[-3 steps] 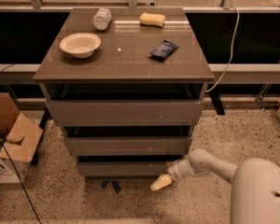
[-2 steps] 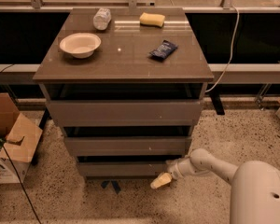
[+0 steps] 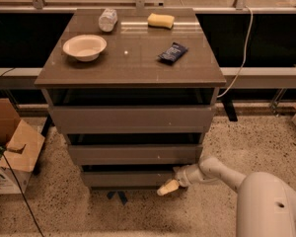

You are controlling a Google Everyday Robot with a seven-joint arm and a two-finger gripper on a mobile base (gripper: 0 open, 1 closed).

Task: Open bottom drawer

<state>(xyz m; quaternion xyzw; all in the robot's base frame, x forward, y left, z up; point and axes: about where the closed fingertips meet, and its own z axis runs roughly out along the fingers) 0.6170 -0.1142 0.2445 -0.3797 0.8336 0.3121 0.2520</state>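
The bottom drawer (image 3: 123,178) sits lowest in the cabinet (image 3: 138,65), under two taller fronts; claw (image 3: 167,186) low at the cabinet's front right corner, by that drawer's right end, whether clenched or released I cannot tell.

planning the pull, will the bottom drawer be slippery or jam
Likely slippery to grab: the bottom drawer has a flat, handleless front. The gripper sits by its lower right corner, so an off-centre pull might skew it.

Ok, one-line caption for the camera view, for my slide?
Gripper low at the right end of the bottom drawer front; bowl, sponge and blue packet on the cabinet top.
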